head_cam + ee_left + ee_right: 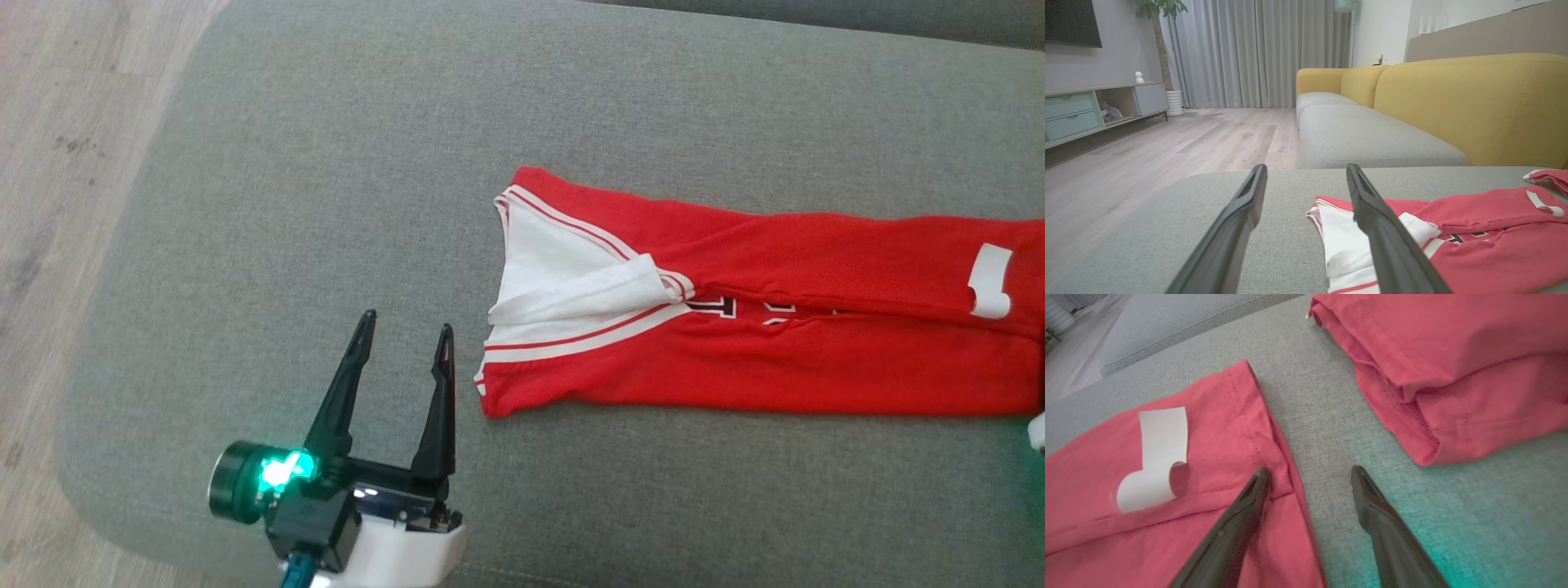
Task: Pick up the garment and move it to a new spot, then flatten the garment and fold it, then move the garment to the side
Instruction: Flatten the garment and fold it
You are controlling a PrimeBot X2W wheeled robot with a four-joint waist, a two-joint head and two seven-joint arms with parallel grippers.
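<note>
Left gripper (408, 321) gaped empty, red garment (735, 359) just to its right. Right wrist view added right gripper (1310, 470), spread empty, another red bundle (1453, 375) ahead.

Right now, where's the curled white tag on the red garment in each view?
Head view: white tag at far right edge, on the red garment.
Left wrist view: tag at right edge, mid-height.
Right wrist view: tag left of centre.
Shared landmark: grey cushion under the garment.
</note>
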